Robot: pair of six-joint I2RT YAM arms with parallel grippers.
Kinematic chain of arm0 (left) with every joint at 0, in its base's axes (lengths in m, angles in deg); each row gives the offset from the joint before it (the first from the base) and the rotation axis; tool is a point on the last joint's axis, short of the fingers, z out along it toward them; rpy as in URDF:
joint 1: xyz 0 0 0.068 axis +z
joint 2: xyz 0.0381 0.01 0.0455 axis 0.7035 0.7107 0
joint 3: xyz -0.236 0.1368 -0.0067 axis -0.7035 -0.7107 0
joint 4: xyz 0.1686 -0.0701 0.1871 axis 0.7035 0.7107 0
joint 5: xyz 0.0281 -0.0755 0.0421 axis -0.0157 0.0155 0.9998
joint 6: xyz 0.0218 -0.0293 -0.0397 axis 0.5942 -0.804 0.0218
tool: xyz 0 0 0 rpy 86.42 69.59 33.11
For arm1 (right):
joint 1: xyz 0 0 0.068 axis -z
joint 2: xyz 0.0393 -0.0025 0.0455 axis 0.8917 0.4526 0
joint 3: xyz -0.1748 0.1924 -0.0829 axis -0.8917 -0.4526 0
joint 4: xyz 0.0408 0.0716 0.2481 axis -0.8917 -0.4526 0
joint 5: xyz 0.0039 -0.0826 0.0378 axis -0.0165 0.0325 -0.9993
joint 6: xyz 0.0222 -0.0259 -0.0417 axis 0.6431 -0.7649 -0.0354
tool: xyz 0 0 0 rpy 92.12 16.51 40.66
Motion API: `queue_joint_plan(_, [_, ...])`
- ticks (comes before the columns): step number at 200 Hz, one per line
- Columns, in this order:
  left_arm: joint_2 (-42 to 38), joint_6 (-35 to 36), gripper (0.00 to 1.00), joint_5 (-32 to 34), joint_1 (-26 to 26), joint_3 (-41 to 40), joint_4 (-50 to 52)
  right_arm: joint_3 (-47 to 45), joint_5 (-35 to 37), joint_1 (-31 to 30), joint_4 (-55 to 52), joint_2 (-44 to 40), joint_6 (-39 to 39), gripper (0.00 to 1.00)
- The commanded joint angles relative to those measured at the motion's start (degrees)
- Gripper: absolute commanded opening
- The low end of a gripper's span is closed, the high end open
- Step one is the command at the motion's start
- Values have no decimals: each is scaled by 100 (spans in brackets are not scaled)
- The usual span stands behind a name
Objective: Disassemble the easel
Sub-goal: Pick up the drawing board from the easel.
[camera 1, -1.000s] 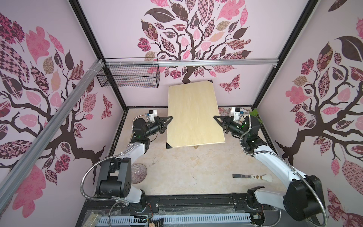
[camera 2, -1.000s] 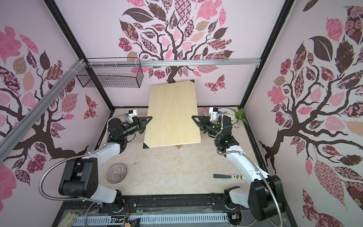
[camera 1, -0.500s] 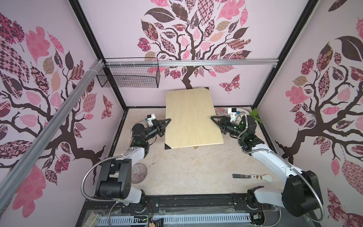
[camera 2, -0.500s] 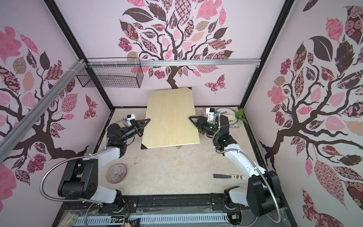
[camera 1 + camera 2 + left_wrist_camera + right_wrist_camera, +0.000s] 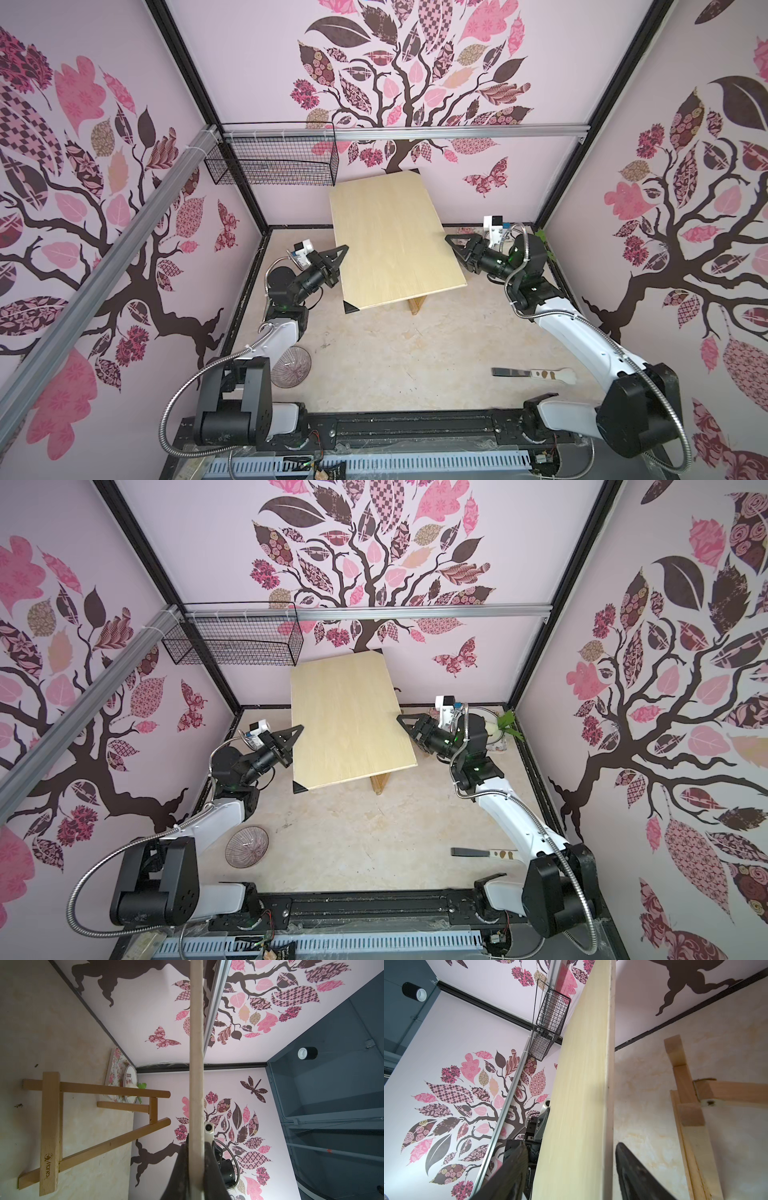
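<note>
"Maries" logo on the easel (image 5: 49,1134) ledge bar, partly legible

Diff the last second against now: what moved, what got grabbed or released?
The board shifted to the left while lifted off the easel. Right end effector opened and released its edge; left end effector stays clamped on it. Easel, spatula, dish unchanged.

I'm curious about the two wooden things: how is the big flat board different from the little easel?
The board is one pale, wide sheet with black corners; the easel is darker honey slats with gaps between them. The board is held up by the left gripper; the easel stands on the table. Both are wood.
</note>
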Motion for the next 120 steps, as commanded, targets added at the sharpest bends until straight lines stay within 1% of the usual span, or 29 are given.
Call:
queue_joint_plan(1, [-493,-198,0,452,75,-23,-972,302,109,-7,-223,-31,-230,74])
queue_joint_plan(55, [-821,-56,0,587,115,-117,-673,596,233,2,-434,-54,-381,78])
queue_joint_plan(75, [-949,-65,0,731,156,-217,-627,729,271,2,-595,-94,-529,79])
queue_joint_plan(99, [-1130,-138,0,928,291,-385,-579,783,429,2,-800,-187,-725,79])
queue_joint_plan(120, [-1377,-218,0,1149,531,-578,-437,734,530,2,-892,-265,-807,79])
